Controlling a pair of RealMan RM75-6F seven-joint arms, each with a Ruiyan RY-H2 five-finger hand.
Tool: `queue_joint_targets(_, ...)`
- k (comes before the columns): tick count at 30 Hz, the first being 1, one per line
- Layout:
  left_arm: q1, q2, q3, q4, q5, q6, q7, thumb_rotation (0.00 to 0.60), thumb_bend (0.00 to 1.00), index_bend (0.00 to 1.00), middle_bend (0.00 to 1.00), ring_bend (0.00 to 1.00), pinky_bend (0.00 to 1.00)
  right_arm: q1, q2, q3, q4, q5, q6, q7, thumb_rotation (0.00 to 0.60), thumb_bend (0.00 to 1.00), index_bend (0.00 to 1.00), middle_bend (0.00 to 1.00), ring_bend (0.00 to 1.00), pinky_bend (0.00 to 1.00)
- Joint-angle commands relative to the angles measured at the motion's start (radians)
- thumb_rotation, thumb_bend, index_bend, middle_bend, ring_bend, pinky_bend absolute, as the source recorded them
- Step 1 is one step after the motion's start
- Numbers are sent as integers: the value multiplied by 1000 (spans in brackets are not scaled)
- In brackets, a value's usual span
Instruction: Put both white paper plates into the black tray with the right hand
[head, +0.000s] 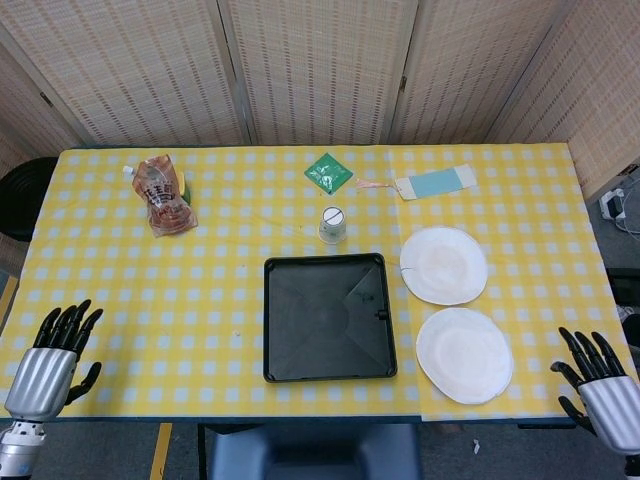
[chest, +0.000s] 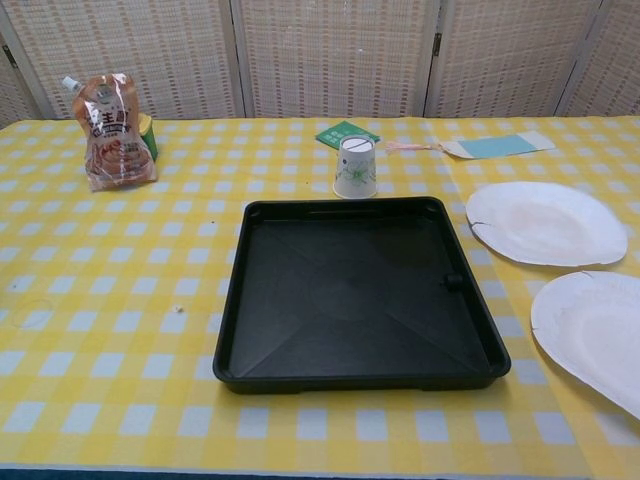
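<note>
Two white paper plates lie on the yellow checked table, right of the black tray (head: 329, 317) (chest: 358, 294). The far plate (head: 444, 264) (chest: 545, 222) sits beside the tray's far right corner; the near plate (head: 464, 354) (chest: 593, 331) lies closer to the table's front edge. The tray holds nothing. My right hand (head: 601, 387) hovers off the front right corner of the table, fingers spread, holding nothing. At the front left corner my left hand (head: 50, 362) is also spread and holds nothing. Neither hand shows in the chest view.
An upturned paper cup (head: 332, 224) (chest: 355, 166) stands just behind the tray. Further back lie a green packet (head: 328, 172), a blue tag with a tassel (head: 432, 183) and, at the far left, a brown snack pouch (head: 163, 195) (chest: 113, 131).
</note>
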Motion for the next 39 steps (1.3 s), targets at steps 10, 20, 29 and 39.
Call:
queue_joint_targets(10,-12,-8,5,-7,-12,-33,20,600,420,0,0,0,0,1,-196,-33,299,-13,-12,144,600,285,471,0,0,0)
queue_joint_targets(20,-6,-11,7,-20,-23,-34,50,600,420,0,0,0,0,33,-258,-48,335,-31,-28,184,600,285,486,0,0,0)
queue_joint_targets(29,-13,-7,5,-16,-31,-46,38,600,420,0,0,0,0,60,-302,-77,333,-57,-54,179,600,285,488,0,0,0)
queue_joint_targets(39,-17,-2,12,-20,-21,-53,24,600,420,0,0,0,0,78,-317,-84,318,-48,-92,170,600,285,494,0,0,0)
